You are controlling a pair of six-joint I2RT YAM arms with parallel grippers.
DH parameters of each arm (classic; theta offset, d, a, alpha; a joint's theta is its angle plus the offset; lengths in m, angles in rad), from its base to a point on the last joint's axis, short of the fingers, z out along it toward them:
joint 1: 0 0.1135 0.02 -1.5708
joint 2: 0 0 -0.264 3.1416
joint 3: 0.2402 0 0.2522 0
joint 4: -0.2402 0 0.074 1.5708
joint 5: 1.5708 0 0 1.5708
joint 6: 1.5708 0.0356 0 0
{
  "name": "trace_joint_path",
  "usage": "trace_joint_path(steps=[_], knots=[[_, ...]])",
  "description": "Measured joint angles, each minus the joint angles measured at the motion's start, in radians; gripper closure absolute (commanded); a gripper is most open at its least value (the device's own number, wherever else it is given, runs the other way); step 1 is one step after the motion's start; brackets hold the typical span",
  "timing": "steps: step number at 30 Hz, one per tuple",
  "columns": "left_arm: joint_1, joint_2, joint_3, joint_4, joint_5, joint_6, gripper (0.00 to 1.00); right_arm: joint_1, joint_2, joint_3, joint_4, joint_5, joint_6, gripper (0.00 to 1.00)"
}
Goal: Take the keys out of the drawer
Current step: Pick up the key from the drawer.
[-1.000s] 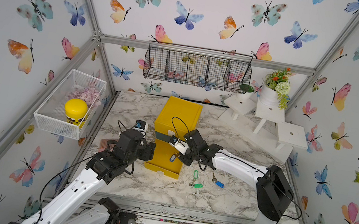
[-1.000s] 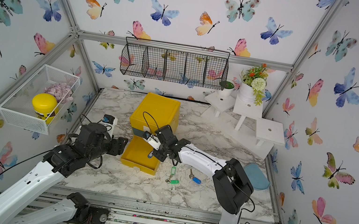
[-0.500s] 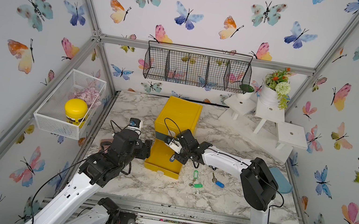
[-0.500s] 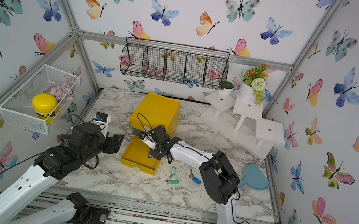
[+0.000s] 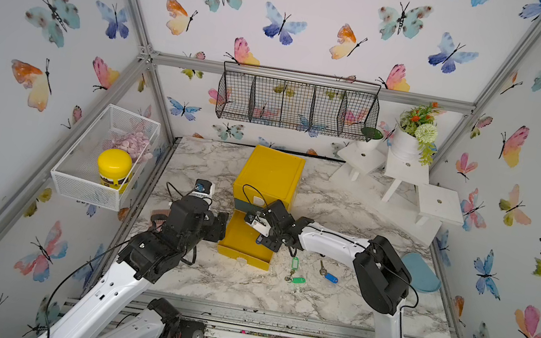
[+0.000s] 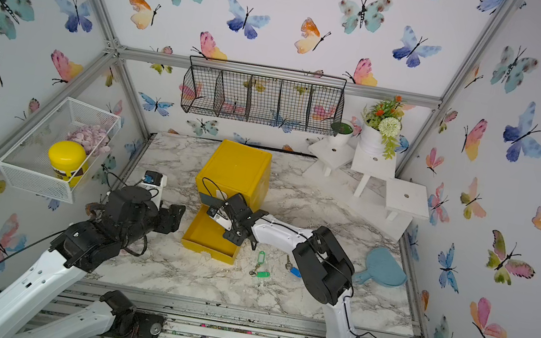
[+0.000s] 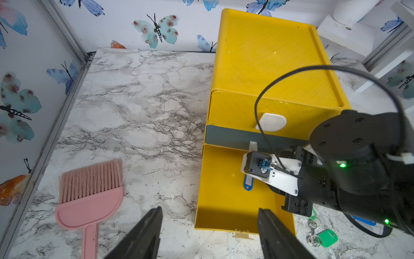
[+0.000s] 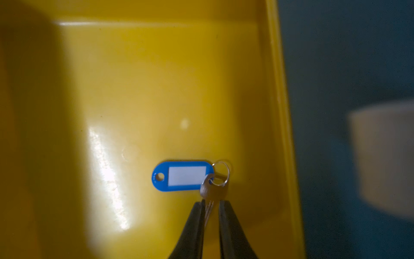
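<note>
While the right gripper (image 8: 211, 201) sits low inside the open bottom drawer (image 8: 156, 89) of the yellow plastic cabinet (image 5: 270, 173), its two black fingers (image 8: 195, 226) stand almost together on either side of the blade of a small metal key with a blue oblong plastic tag (image 8: 182, 176). A sliver of yellow shows between the blade and one finger, so I cannot tell whether the pinch is firm or merely loose. The tag and its steel ring (image 8: 221, 172) lie just ahead of the fingertips, over the drawer floor and midway between the drawer's side walls. The left gripper (image 7: 210, 209) is spread wide and empty, hovering high to the left of the drawer. Outside the drawer, back along the arm from the right gripper, two green-tagged keys (image 5: 297, 279) and another blue-tagged key (image 5: 329, 275) rest on the marble counter (image 5: 242, 284).

The likeliest failure is a dropped key. The hold, if there is one, takes only the end of the blade, so the weight of the ring and tag could swing the key and slide it out on the lift. The dangling tag might also snag on the side wall or front lip. The dark teal drawer front (image 7: 226, 136) sits right above the wrist, and a steep rise could knock it and shift the cabinet.
</note>
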Motion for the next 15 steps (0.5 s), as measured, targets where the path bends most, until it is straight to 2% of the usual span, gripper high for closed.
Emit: trace_joint_path(steps=[15], knots=[[0.0, 0.0, 0.0, 0.0, 0.0, 0.043, 0.27, 0.023, 0.077, 0.058, 0.002, -0.027, -0.007, 0.8]])
